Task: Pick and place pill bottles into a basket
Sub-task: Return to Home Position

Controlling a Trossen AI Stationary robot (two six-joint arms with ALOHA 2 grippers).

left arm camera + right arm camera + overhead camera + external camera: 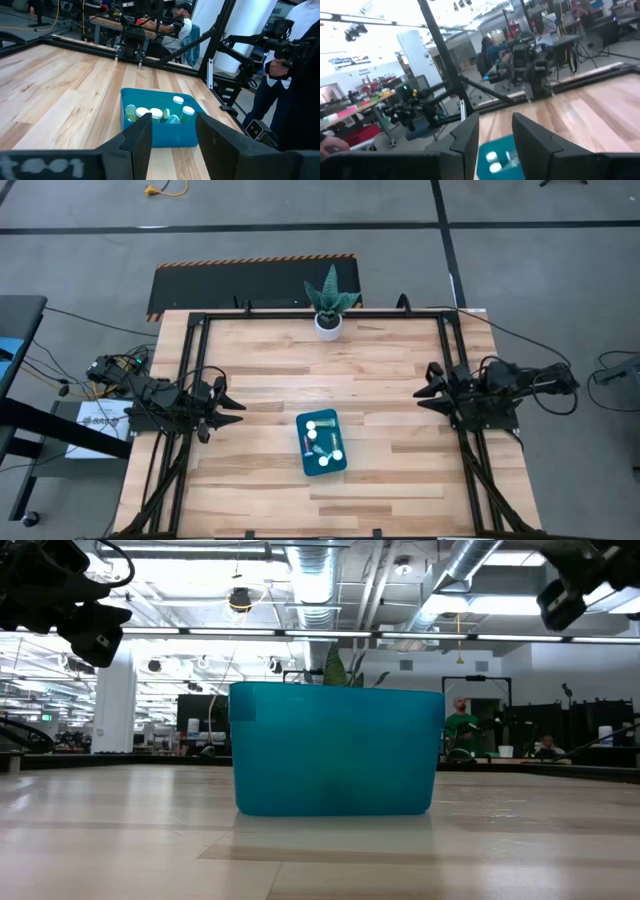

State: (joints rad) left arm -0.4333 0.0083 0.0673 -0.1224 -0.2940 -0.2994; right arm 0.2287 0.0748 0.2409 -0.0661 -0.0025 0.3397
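The pill bottles [322, 442] sit in the basket [335, 755] mid-table [400, 470], some apparently tipped. My left pincer [236, 408] and right pincer [424, 387] hover spread and empty, well apart at either side. I judge a low swing could knock the basket.

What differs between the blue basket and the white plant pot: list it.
Shape: the basket is a teal rectangle; the plant pot is white and round.
Contents: the basket holds pill bottles; the pot holds a green plant.
Place: the basket sits mid-table between the arms; the pot stands at the far edge.
Both rest on the table, clear of the left gripper and right gripper.
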